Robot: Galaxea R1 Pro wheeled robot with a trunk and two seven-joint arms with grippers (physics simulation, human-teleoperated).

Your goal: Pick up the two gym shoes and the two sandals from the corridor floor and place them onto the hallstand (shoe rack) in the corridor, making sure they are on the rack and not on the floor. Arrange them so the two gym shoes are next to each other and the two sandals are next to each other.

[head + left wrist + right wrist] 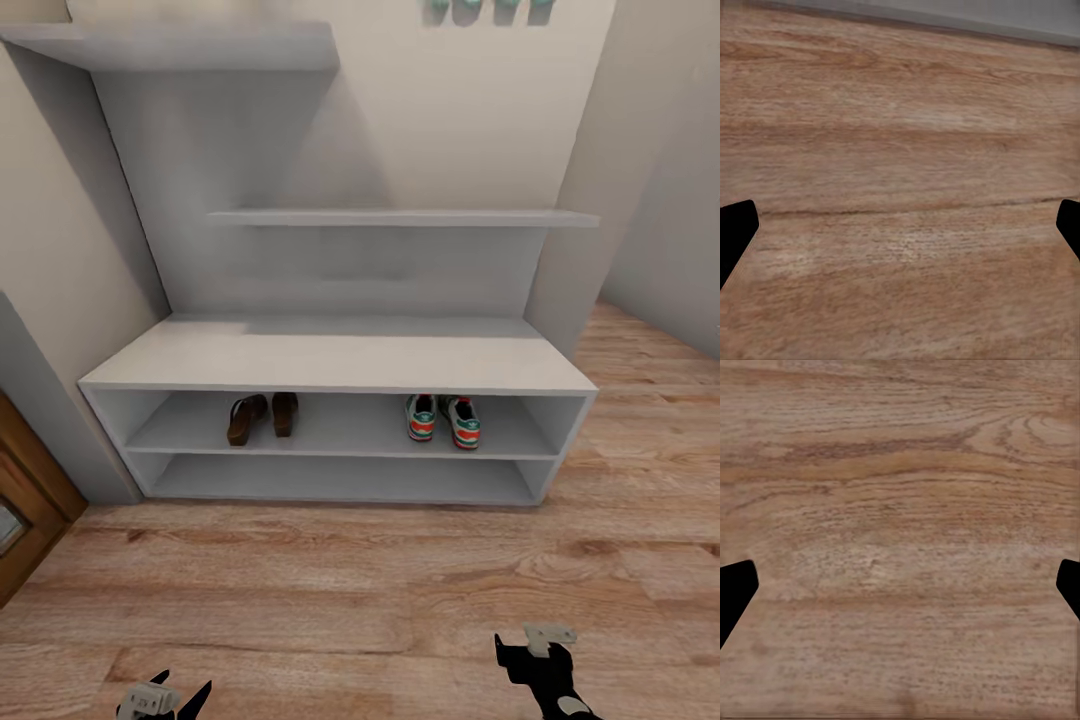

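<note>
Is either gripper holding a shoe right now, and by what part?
Nothing is held. The left gripper and right gripper are open over bare corridor floor.

A plain off-white wall (470, 110) rose behind the furniture, pale and unmarked. High on it, at the upper edge of the head view, hung some teal-green items (488, 10), cut off by the frame and too blurred to identify. To the right, a pale grey side wall (665, 180) stood forward of the back wall and formed a corner. At the lower left, part of a brown wooden door (25, 510) showed, with a recessed panel, set beside a grey strip of wall (45, 400).
</note>
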